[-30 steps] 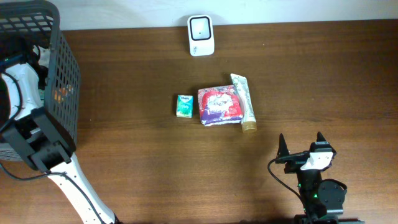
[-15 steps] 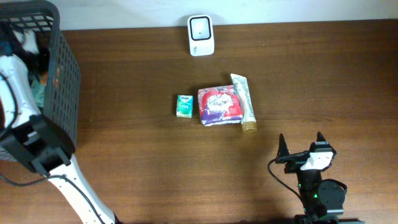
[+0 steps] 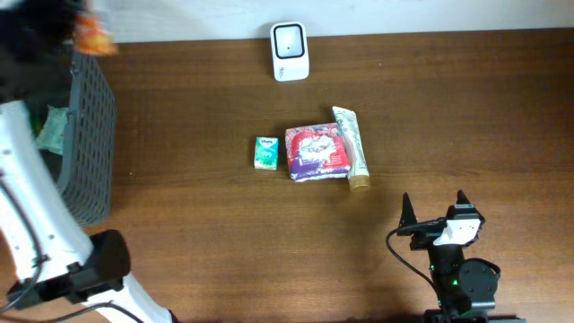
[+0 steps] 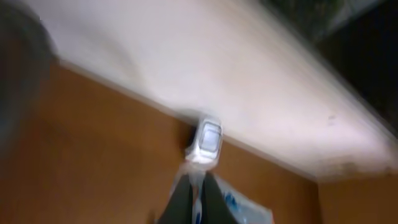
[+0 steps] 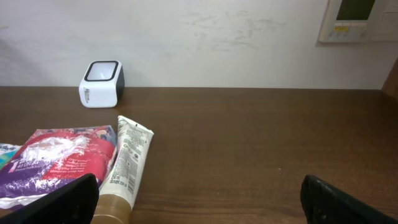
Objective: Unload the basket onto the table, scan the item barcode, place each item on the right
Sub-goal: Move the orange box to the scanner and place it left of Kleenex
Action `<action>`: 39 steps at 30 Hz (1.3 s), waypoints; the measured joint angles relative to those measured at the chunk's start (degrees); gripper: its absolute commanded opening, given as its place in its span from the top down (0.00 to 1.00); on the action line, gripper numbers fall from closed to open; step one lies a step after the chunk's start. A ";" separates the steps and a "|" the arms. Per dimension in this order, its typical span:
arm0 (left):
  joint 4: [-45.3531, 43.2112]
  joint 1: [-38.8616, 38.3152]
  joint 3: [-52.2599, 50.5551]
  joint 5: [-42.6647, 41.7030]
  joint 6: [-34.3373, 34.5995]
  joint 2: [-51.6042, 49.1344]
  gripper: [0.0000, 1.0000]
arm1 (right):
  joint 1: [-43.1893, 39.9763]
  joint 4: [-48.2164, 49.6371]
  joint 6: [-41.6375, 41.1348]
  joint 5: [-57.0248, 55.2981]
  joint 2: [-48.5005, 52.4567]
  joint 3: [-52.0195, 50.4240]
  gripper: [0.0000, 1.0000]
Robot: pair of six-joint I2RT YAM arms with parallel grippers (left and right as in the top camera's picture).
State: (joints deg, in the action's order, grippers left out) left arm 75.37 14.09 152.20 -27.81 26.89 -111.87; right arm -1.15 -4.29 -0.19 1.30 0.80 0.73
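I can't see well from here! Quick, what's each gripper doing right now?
Left gripper: closed; too blurry to tell if it holds anything.
Right gripper: open, empty.

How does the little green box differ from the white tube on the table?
The green box is short and squarish; the white tube is long and narrow, with a brown cap. The box sits slightly apart from the red packet on one side; the tube lies close along the other. Both lie flat on the table.
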 measured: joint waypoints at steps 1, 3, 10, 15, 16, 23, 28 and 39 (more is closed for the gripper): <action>3.34 -3.74 -0.11 1.11 0.39 -0.39 1.00 | 0.00 0.00 -0.02 0.00 0.00 0.00 0.01; 8.20 -8.37 -0.15 4.55 2.21 -1.44 1.00 | 0.00 -0.02 -0.02 0.00 0.00 0.00 0.01; 18.64 -25.18 -0.37 27.23 14.97 -15.54 1.00 | 0.00 0.00 0.02 0.00 0.00 0.00 0.01; 18.84 -30.77 -0.50 34.97 17.68 -27.80 1.00 | 0.00 0.00 0.02 0.00 0.00 0.00 0.01; 19.19 -31.10 -0.55 36.44 17.79 -29.77 1.00 | 0.00 -0.02 0.00 0.00 0.00 0.00 0.01; 19.65 -31.01 -0.61 40.06 17.94 -38.07 1.00 | 0.00 0.00 0.00 0.00 0.00 0.00 0.01; 18.93 -31.01 -0.61 38.21 16.28 -39.98 0.71 | 0.00 0.00 0.00 0.00 0.00 0.00 0.01; 21.53 -25.33 16.33 24.22 2.64 -40.04 0.25 | 0.00 0.00 -0.02 0.00 0.00 0.00 0.01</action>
State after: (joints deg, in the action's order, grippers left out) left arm 96.90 -11.25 168.53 -3.60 29.54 -151.92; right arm -1.15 -4.29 -0.21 1.30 0.80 0.73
